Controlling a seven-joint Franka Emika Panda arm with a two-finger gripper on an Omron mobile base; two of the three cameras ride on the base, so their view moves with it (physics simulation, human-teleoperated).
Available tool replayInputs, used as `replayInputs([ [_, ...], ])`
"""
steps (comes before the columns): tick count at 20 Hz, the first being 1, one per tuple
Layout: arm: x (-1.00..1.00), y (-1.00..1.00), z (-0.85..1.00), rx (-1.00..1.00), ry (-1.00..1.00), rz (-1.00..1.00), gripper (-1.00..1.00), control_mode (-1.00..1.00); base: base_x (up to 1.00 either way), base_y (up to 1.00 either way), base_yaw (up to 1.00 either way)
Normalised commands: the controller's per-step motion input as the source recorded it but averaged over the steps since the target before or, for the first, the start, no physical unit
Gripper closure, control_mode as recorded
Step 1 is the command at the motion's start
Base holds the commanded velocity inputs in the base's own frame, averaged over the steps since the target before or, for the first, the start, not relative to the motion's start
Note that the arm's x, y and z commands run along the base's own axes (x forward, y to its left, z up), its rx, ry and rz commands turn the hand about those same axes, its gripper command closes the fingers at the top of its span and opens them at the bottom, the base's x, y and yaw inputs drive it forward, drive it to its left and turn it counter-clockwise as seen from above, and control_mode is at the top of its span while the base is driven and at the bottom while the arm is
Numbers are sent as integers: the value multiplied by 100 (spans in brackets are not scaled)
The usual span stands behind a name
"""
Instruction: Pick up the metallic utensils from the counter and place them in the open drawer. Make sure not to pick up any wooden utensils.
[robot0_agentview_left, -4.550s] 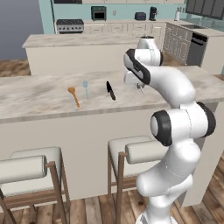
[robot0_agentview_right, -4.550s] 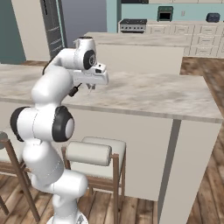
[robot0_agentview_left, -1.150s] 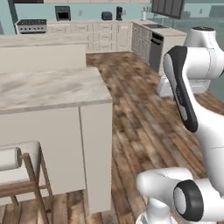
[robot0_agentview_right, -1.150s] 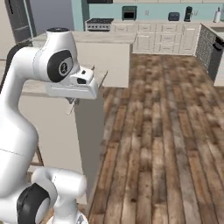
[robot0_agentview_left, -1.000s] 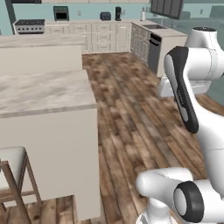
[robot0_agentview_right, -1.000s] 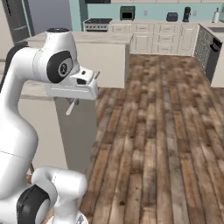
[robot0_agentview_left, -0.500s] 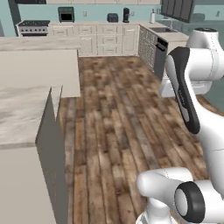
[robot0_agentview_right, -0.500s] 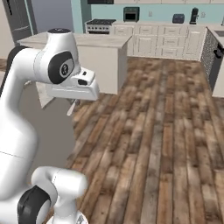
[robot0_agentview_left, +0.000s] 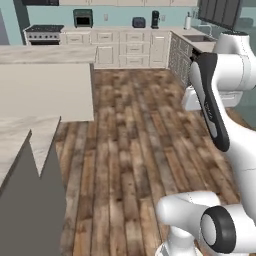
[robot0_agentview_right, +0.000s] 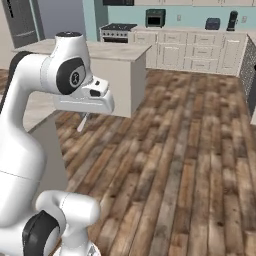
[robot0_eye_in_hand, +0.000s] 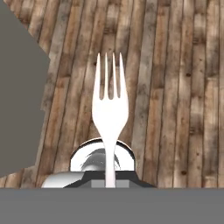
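Observation:
My gripper (robot0_eye_in_hand: 109, 177) is shut on the thin handle of a pale silver utensil (robot0_eye_in_hand: 109, 109) whose head ends in four tines, so it is a fork. It points out over the wooden floor. From the right base view the gripper (robot0_agentview_right: 86, 111) hangs under the white hand, and the fork (robot0_agentview_right: 83, 121) slants down from it. A corner of the beige marbled counter (robot0_agentview_left: 20, 137) lies at the left edge, apart from the gripper. The black-handled knife, the wooden spoon and the open drawer are out of view.
Brown plank floor (robot0_agentview_left: 130, 150) spreads ahead. A second island (robot0_agentview_left: 47, 75) stands at the back left. Cream cabinets with a stove (robot0_agentview_left: 42, 31) and appliances line the far wall. A flat dark grey shape (robot0_agentview_left: 30, 205) rises at the lower left by the counter.
The whole picture has swung: the base has moved, the counter has slid off to the left and open floor now lies ahead. The gripper keeps the fork throughout.

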Motion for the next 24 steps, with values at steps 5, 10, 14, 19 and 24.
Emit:
replayInputs([
  [5,0,0,0,0,0,0,100,100,100,-35,15],
  [10,0,0,0,0,0,0,100,100,100,-41,20],
  [14,0,0,0,0,0,0,100,100,100,-54,24],
  [19,0,0,0,0,0,0,100,100,100,-78,28],
  [24,0,0,0,0,0,0,100,100,100,-91,31],
])
